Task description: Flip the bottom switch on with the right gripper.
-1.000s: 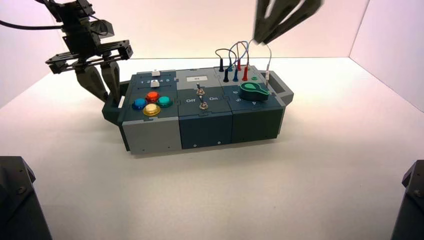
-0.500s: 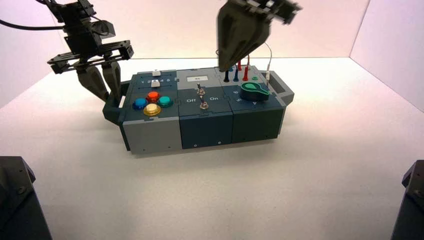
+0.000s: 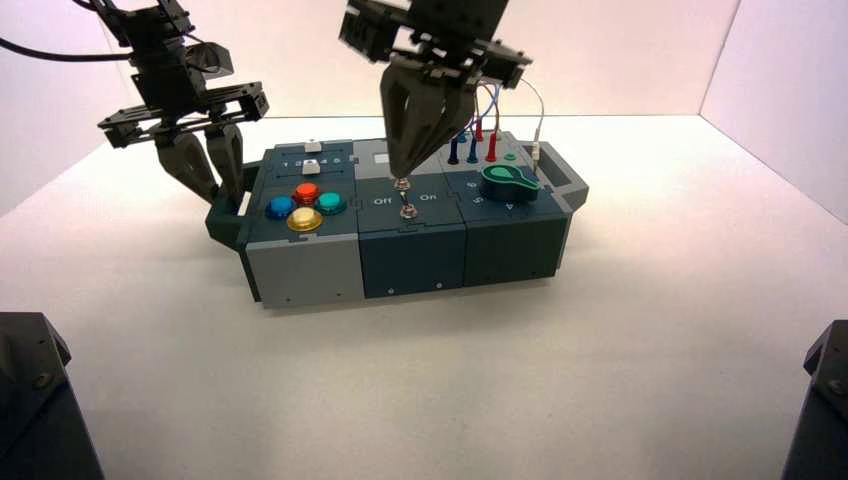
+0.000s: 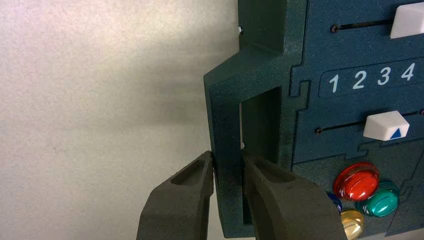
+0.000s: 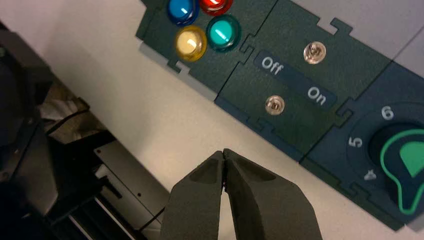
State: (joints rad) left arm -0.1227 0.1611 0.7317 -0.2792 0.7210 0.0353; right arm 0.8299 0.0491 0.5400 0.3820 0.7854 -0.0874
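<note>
The bottom switch [image 3: 408, 211], a tiny silver toggle, sits on the box's dark middle panel nearest the front edge, between the words "Off" and "On". It also shows in the right wrist view [image 5: 274, 104]. The second toggle [image 5: 314, 52] lies just behind it. My right gripper [image 3: 400, 172] is shut and empty. It points down with its tips above and in front of the bottom switch. In the right wrist view the right gripper [image 5: 223, 152] hangs over the table in front of the box. My left gripper [image 4: 227, 160] is shut on the box's left handle [image 4: 224, 125].
Blue, red, yellow and teal push buttons [image 3: 303, 206] sit left of the switches. A green knob [image 3: 508, 181] and plugged wires [image 3: 476, 125] are to the right. Two white sliders [image 4: 385, 125] lie behind the buttons. Dark robot bases [image 3: 30, 400] fill the front corners.
My right gripper has swung left and down from above the wires to in front of the switches. The left gripper and the box have stayed put.
</note>
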